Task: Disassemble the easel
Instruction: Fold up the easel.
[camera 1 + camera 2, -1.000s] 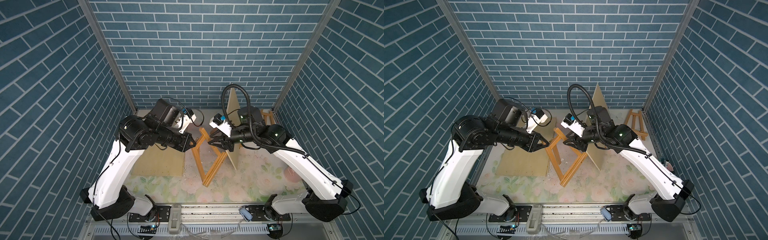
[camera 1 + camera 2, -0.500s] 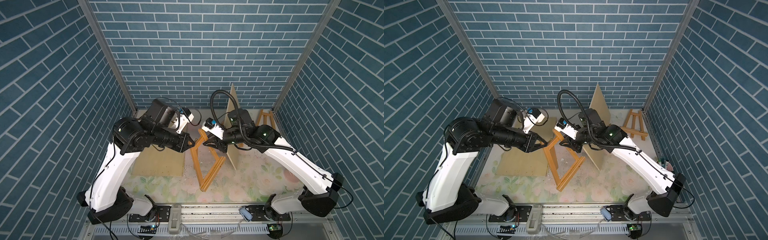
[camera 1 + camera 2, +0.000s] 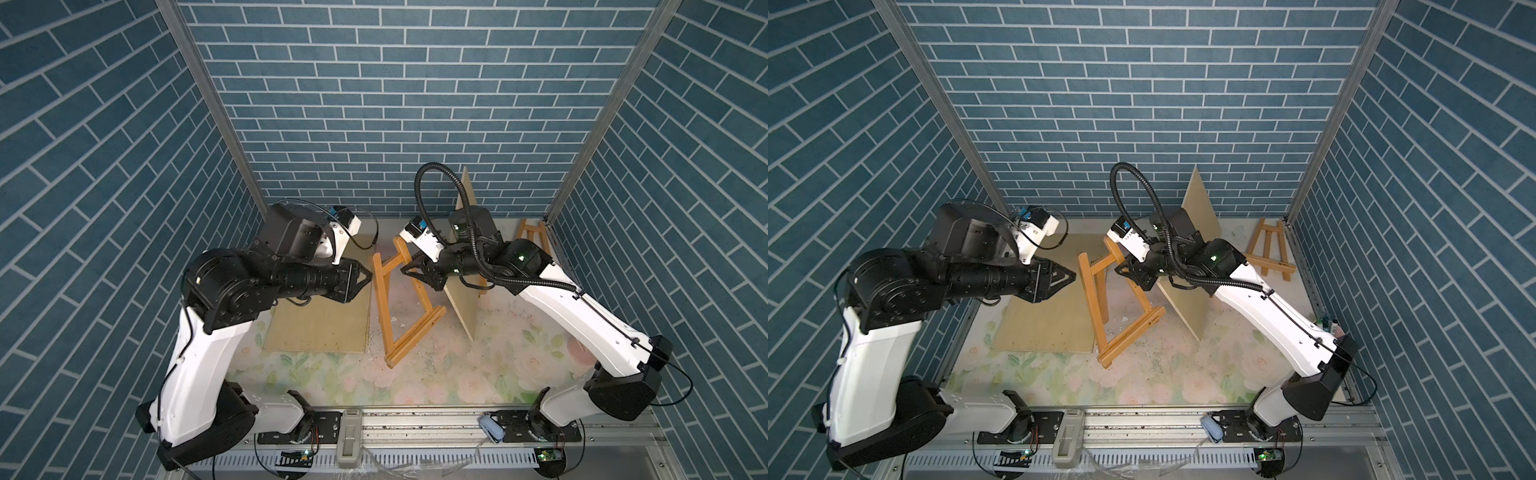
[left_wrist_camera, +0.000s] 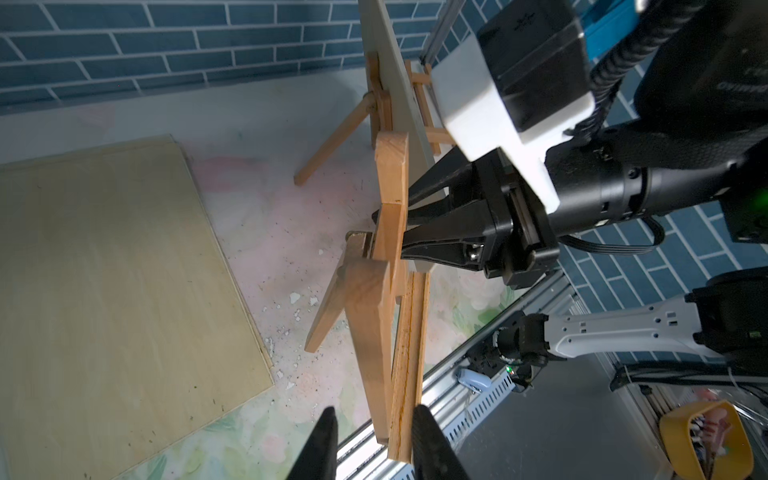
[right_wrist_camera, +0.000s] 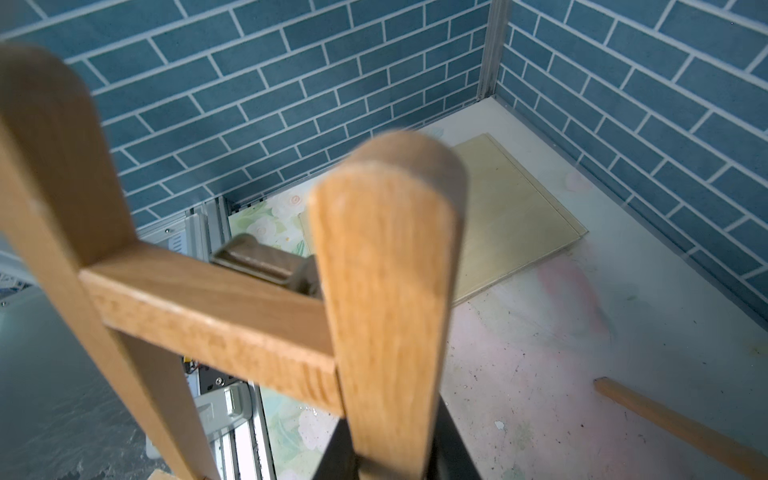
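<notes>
The wooden easel (image 3: 384, 307) (image 3: 1096, 299) stands tilted in the middle of the table in both top views, its ledge low toward the front. My right gripper (image 3: 409, 270) (image 3: 1123, 269) (image 5: 395, 449) is shut on one of its upright legs, just under the crossbar (image 5: 216, 316). My left gripper (image 3: 365, 276) (image 3: 1071, 275) (image 4: 374, 432) is at the top of the other leg. Its fingers (image 4: 328, 436) are open, with nothing between them, and the easel's wood is just beyond their tips. A metal hinge (image 5: 257, 257) shows behind the crossbar.
A flat plywood board (image 3: 320, 320) lies on the floral table left of the easel. A second board (image 3: 461, 291) stands upright behind my right arm, leaning on another easel (image 4: 374, 95). A small easel (image 3: 534, 232) stands at the back right corner. Walls close in on three sides.
The easel and both arms have shifted a little to the left. My left gripper's fingers have parted and let go of the leg they were shut on. The right gripper has tightened on its leg.
</notes>
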{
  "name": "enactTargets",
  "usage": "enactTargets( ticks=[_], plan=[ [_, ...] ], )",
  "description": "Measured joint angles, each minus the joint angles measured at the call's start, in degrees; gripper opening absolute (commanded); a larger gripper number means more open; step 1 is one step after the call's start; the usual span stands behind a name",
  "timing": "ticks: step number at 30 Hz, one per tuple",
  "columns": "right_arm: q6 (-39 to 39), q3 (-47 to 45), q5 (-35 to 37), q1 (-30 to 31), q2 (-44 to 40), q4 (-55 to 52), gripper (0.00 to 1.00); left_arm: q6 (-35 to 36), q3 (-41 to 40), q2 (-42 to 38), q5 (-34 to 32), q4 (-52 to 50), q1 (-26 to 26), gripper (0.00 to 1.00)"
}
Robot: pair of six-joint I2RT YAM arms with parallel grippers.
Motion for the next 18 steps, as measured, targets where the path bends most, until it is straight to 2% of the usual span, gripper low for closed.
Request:
enactTargets(
  ticks=[5, 10, 14, 18],
  plan=[
    [4.2, 4.6, 2.8, 0.0, 1.8, 0.0, 0.00, -1.3, -4.6, -4.8, -3.2, 2.3, 0.0, 0.37],
    [7.9, 9.7, 5.0, 0.0, 4.5, -0.4, 0.00, -3.0, -15.6, -8.3, -3.7, 7.9, 0.0, 0.37],
    [10.0, 12.9, 6.0, 0.0, 6.6, -1.1, 0.00, -3.8, -21.7, -7.6, -3.1, 12.3, 0.0, 0.37],
    [11.1, 13.7, 6.2, 0.0, 7.5, -1.7, 0.00, -4.0, -22.8, -5.7, -2.9, 14.3, 0.0, 0.37]
  ],
)
